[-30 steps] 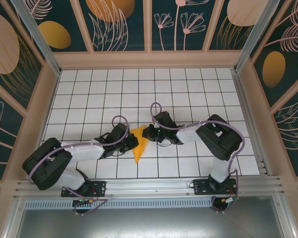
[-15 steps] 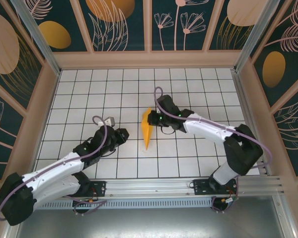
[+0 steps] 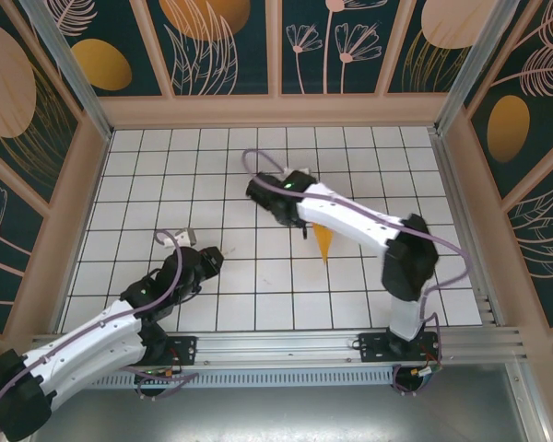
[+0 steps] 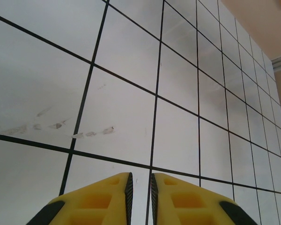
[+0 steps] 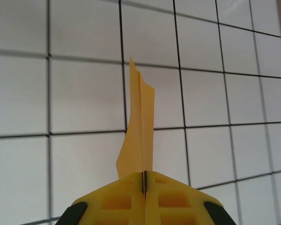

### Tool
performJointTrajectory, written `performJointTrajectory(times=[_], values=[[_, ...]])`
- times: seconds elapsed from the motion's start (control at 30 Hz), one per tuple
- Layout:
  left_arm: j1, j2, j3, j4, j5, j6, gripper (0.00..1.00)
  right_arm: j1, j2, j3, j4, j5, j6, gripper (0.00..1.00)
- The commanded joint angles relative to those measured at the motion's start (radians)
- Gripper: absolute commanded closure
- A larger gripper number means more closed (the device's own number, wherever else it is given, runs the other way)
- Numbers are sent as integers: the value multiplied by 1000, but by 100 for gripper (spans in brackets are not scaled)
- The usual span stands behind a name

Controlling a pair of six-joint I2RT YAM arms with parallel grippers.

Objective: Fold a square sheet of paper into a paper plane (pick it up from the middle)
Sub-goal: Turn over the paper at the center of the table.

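Right hand (image 5: 144, 177) pinches plane (image 5: 141, 123) at one end, above counter (image 5: 84, 93); left hand (image 4: 141, 183) fingers (image 4: 103, 201) slightly parted, gripping nothing.

A plain orange-yellow is borne by the narrow pointed paper plane (image 5: 141, 136). The flat white table top (image 3: 166, 166) is ruled with a black square grid. The moulded plastic fingers (image 4: 103, 201) of the left gripper (image 4: 140, 183) are coloured yellow, edged in black. The dark teal wall panels (image 3: 373, 64) are patterned with orange ovals and pale leaf outlines.
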Motion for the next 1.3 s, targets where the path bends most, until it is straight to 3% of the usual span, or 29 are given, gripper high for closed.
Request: performJointTrajectory(times=[0.0,0.23,0.37,0.53,0.73,0.93,1.1,1.17,1.27], values=[[-2,-68,-30,-51,-32,20,79,54,121,80,-153,72,31,98],[-1,-260,-62,-152,-46,2,78,112,412,307,-149,-33,0,96],[-1,-289,-59,-141,-28,9,77,114,503,410,-45,-170,-77,87],[-2,-264,-20,-180,-7,6,77,101,489,392,180,-386,-146,72],[-1,-258,-7,-189,31,12,75,83,241,104,559,-625,-177,45],[-2,-258,-22,-178,70,-8,74,29,-129,-371,1026,-885,-175,31],[-1,-227,-55,-91,117,-31,72,-74,-368,-712,1324,-1008,-82,30],[-2,-197,-72,-45,136,-44,72,-124,-428,-808,1393,-1039,-54,34],[-2,-135,-87,47,163,-55,72,-194,-505,-933,1466,-1083,-14,52]])
